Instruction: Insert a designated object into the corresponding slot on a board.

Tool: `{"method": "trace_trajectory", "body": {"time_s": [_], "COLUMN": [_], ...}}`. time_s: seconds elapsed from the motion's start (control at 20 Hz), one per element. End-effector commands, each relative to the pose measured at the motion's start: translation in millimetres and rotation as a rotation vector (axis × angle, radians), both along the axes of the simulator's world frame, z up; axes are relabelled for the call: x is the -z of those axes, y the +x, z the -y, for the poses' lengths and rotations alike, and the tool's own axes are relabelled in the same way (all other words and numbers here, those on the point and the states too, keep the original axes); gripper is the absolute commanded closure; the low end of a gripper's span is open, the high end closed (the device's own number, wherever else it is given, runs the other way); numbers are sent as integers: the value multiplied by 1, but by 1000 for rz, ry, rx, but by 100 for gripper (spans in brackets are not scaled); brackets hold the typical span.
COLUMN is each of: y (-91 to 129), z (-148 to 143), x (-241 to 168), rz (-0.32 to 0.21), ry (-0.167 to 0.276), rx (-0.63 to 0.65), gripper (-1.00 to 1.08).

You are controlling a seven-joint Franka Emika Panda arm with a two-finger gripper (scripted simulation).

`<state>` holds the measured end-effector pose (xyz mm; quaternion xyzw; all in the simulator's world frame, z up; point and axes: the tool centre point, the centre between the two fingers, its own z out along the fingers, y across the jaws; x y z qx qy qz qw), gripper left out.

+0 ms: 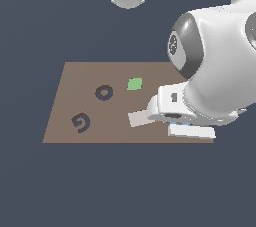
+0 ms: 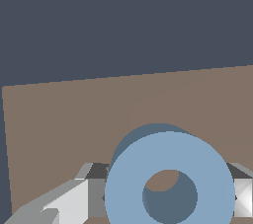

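One flat brown rectangular board [image 1: 75,101]. On it, in the exterior view: one dark navy ring-shaped slot with brown centre [image 1: 104,92]; one dark spiral-shaped mark [image 1: 81,123], nearer the board's front corner on the exterior view's left; one small green square [image 1: 134,84]; one pale grey rectangle [image 1: 138,118], partly covered by the arm.

One thick light-blue ring [image 2: 169,181] with a round hole, seen close in the wrist view, between two grey fingers [image 2: 74,201]; the gripper [image 2: 165,193] pinches it from either side, above bare board. The large white arm [image 1: 220,66] blocks the board's side on the exterior view's right, hiding most of the ring there. Ring and slot well apart.
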<state>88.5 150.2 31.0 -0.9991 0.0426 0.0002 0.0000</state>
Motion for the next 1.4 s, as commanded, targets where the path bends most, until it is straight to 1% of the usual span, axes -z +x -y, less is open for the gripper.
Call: {"method": "trace_trajectory", "body": {"time_s": [0.0, 0.25, 0.5, 0.95, 1.35], "y": [-6, -23, -45, -80, -99], "z": [6, 25, 52, 114, 171], "x": [-1, -2, -3, -5, -8], "rz": [1, 1, 0, 0, 0], "ry": [0, 0, 0, 0, -1], "rx": [-22, -88, -177, -367, -520], "gripper": [108, 108, 108, 108, 108]}}
